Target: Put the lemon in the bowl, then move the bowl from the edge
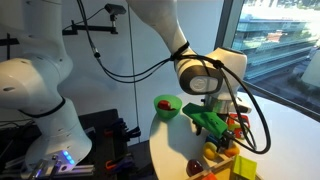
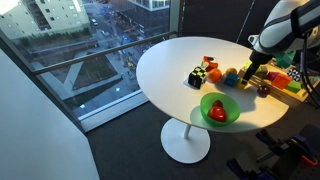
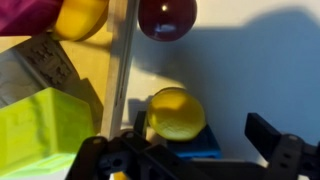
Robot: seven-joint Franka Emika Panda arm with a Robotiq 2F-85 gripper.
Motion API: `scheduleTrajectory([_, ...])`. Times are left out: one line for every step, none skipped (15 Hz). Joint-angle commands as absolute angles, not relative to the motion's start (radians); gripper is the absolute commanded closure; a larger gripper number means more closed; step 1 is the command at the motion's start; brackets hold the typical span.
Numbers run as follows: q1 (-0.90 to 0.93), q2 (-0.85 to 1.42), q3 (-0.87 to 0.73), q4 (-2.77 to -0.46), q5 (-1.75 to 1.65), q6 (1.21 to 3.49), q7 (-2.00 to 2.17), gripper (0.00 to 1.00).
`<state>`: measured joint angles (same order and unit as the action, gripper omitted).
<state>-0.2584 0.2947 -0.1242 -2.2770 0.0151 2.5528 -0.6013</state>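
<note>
Hovering over the lemon (image 3: 177, 112) with gripper (image 3: 200, 135) spread wide around it; leaves the bowl (image 2: 219, 108) at six o'clock on the surface (image 2: 165, 65), by its edge.

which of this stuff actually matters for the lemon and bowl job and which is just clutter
Job in hand:
lemon
green bowl
gripper, open by the lemon

Just lying about:
dark red ball
yellow-green cube
orange ball
red piece inside the bowl

Yellow lemon (image 3: 176, 113) atop blue block (image 3: 200, 148); green bowl (image 2: 229, 103) near table (image 2: 160, 70) edge.
</note>
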Motion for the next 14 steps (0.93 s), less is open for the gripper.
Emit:
scheduleTrajectory([-0.303, 0.336, -0.096, -2.242, 0.050, 2.581, -0.653, 0.00])
scheduleTrajectory([-0.310, 0.344, -0.091, -2.238, 0.056, 2.585, -0.658, 0.00])
scheduleTrajectory([-0.317, 0.353, -0.083, -2.233, 0.066, 2.589, -0.663, 0.00])
scheduleTrajectory([-0.323, 0.362, -0.075, -2.227, 0.073, 2.591, -0.669, 0.00])
scheduleTrajectory([-0.328, 0.371, -0.068, -2.222, 0.081, 2.591, -0.675, 0.00])
scheduleTrajectory([-0.331, 0.378, -0.062, -2.217, 0.087, 2.592, -0.677, 0.00])
scheduleTrajectory([-0.335, 0.384, -0.054, -2.214, 0.091, 2.593, -0.680, 0.00])
scheduleTrajectory([-0.338, 0.390, -0.048, -2.210, 0.093, 2.595, -0.682, 0.00])
scheduleTrajectory([-0.339, 0.396, -0.043, -2.207, 0.091, 2.596, -0.681, 0.00])
scheduleTrajectory([-0.339, 0.401, -0.041, -2.205, 0.087, 2.598, -0.678, 0.00])
scheduleTrajectory([-0.337, 0.406, -0.042, -2.203, 0.080, 2.602, -0.673, 0.00])
scheduleTrajectory([-0.337, 0.411, -0.042, -2.201, 0.076, 2.603, -0.671, 0.00])
scheduleTrajectory([-0.337, 0.415, -0.042, -2.201, 0.073, 2.606, -0.668, 0.00])
scheduleTrajectory([-0.338, 0.418, -0.042, -2.200, 0.072, 2.609, -0.668, 0.04])
